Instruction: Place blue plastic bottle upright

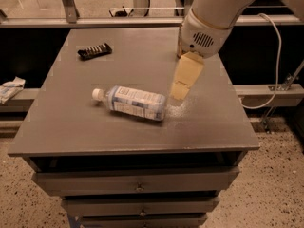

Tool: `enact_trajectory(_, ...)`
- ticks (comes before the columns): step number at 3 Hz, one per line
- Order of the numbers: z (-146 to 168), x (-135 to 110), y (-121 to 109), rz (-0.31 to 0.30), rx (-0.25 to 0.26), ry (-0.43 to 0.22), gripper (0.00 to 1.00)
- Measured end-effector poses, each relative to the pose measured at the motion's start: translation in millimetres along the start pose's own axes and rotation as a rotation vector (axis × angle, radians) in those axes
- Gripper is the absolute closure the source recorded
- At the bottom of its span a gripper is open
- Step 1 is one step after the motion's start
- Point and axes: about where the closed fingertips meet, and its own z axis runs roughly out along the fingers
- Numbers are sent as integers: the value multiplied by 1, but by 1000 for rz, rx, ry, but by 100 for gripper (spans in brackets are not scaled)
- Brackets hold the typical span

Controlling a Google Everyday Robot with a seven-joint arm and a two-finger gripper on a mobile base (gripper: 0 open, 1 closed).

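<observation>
We log: blue plastic bottle (135, 103) lying sideways on the counter (142, 61); gripper (180, 90) just beside its base; black object (95, 51) far left.

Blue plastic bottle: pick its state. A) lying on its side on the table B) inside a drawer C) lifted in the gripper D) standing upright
A: the blue plastic bottle lies flat on the table, white cap to the picture's left; the gripper hangs by its base end, not holding it.
</observation>
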Motion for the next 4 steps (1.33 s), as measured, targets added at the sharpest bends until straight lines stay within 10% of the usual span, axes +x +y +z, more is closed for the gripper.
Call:
enact_trajectory(1, 39, -56, 9, 89, -51, -33, 0)
enact_trajectory(4, 98, -111, 30, 138, -68, -99, 0)
